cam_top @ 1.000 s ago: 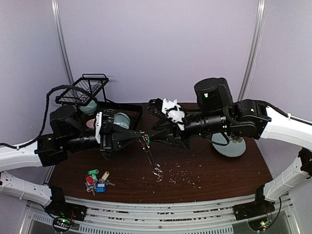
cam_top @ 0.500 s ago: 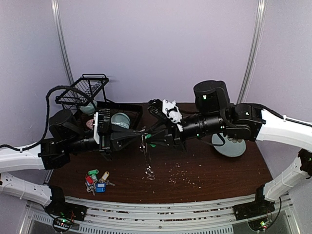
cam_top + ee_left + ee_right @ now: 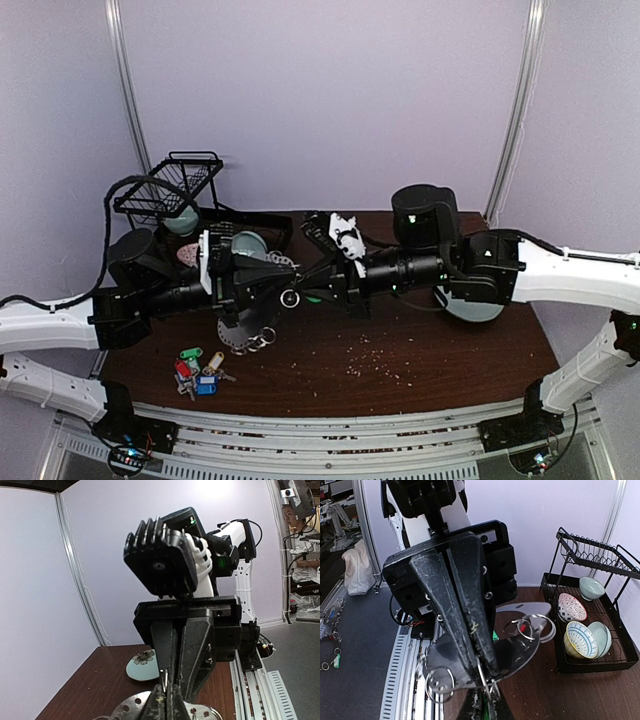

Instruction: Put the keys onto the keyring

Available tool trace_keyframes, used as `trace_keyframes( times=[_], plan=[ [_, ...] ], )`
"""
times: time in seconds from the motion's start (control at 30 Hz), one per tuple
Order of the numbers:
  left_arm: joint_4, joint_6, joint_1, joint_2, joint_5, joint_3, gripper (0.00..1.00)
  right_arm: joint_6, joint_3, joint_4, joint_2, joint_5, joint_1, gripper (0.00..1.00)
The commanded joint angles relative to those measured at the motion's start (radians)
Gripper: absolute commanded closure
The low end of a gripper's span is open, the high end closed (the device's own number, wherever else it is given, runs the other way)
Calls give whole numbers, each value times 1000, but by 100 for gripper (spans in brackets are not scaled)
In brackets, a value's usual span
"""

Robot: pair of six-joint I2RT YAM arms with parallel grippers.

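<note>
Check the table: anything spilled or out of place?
Pale crumb-like specks lie scattered across the dark brown wooden table, front centre, like spilled debris; what they are is too small to tell.

A dark brown wooden table (image 3: 440, 350) stands in a booth with plain, pale lilac walls (image 3: 320, 100). Behind the table two slim pale poles rise up the wall, a left pole (image 3: 125, 90) and a right pole (image 3: 515, 100). A black wire dish rack (image 3: 170, 185) sits at the table's back left corner. Pale crumbs (image 3: 375, 360) speckle the tabletop towards its front. Silver metal rails (image 3: 330, 440) run along the table's near edge. Beside the table the floor (image 3: 300, 670) is grey. The light is soft and even, with a bright glare (image 3: 215, 487) high on the wall.
</note>
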Motion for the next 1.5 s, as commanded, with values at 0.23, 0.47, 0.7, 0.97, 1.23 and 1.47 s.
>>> trace_keyframes(
  times=[0.23,0.47,0.7,0.97,1.23,1.47],
  plan=[
    [260,-43,0,50,-63,1,100,88,-86,133,7,-33,22,100],
    [374,-121,1,54,-101,-32,100,106,-111,166,-6,-42,33,100],
    [451,-174,1,34,-121,-94,100,105,-156,235,-72,-12,32,90],
    [440,-155,1,30,-140,-95,100,91,-157,116,-208,65,22,75],
    [411,-146,1,40,-140,-80,100,29,-98,97,-222,-16,2,65],
    [393,-128,1,35,-130,-74,100,52,-5,129,-128,4,-29,74]
  ],
)
